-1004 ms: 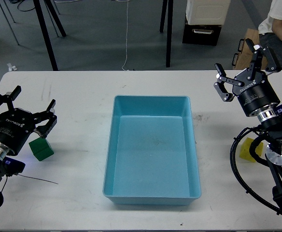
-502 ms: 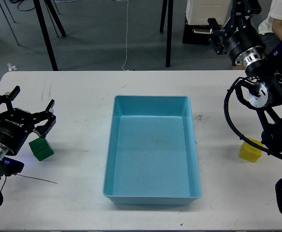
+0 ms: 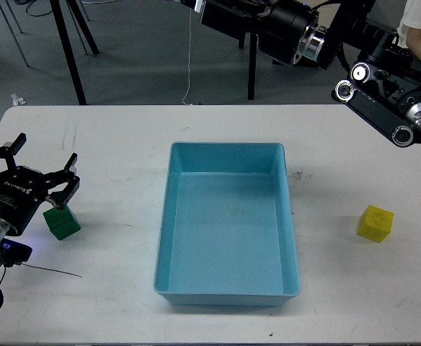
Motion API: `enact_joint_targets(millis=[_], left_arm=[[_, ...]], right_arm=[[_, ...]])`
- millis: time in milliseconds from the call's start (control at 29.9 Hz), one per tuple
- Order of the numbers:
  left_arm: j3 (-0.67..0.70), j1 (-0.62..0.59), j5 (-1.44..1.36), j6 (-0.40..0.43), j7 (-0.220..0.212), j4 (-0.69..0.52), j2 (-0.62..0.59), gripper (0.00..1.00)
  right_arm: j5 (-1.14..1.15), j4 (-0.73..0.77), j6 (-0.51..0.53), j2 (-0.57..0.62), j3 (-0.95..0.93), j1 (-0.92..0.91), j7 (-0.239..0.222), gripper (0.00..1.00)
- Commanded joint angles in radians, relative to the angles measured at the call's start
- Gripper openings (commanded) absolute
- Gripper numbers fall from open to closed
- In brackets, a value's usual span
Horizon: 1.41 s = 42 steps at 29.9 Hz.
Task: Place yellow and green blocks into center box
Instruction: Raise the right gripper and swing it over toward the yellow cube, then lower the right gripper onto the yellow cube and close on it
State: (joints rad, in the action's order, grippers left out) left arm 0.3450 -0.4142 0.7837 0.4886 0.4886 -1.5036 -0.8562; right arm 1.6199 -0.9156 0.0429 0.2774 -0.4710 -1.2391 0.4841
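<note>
Right, nothing's in the blue box (image 3: pixel 226 223) yet. My left gripper (image 3: pixel 30 169) hovers spread wide well above the table; next it stays up and open. The yellow block (image 3: pixel 375 223) sits right of the box; my right gripper's at the top of the frame.

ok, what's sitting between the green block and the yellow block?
In the head view, the blue box lies between the green block and the yellow block, with bare white table on either side of it.
</note>
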Motion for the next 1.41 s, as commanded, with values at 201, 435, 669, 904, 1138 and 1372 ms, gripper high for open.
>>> enact_joint_targets(millis=[201, 435, 669, 904, 1138, 1372], left_arm=[[0.0, 0.003, 0.0, 0.0, 0.0, 0.006, 0.0, 1.0], [0.0, 0.009, -0.001, 0.0, 0.0, 0.023, 0.028, 1.0], [0.0, 0.009, -0.001, 0.0, 0.0, 0.037, 0.055, 1.0], [0.002, 0.008, -0.001, 0.0, 0.0, 0.045, 0.057, 1.0], [0.002, 0.008, -0.001, 0.0, 0.0, 0.059, 0.062, 1.0], [0.002, 0.008, -0.003, 0.0, 0.0, 0.071, 0.074, 1.0]], right_arm=[[0.057, -0.193, 0.008, 0.261, 0.488, -0.282, 0.005, 0.99], [0.058, -0.429, 0.006, 0.548, 0.611, -0.344, 0.005, 0.99], [0.271, -0.592, 0.006, 0.784, 0.718, -0.339, 0.005, 0.98], [0.448, -0.631, 0.008, 0.836, 0.827, -0.309, 0.005, 0.98], [0.474, -0.615, 0.011, 0.829, 0.85, -0.175, 0.005, 0.98], [0.465, -0.539, 0.052, 0.815, 0.848, -0.091, 0.005, 0.99]])
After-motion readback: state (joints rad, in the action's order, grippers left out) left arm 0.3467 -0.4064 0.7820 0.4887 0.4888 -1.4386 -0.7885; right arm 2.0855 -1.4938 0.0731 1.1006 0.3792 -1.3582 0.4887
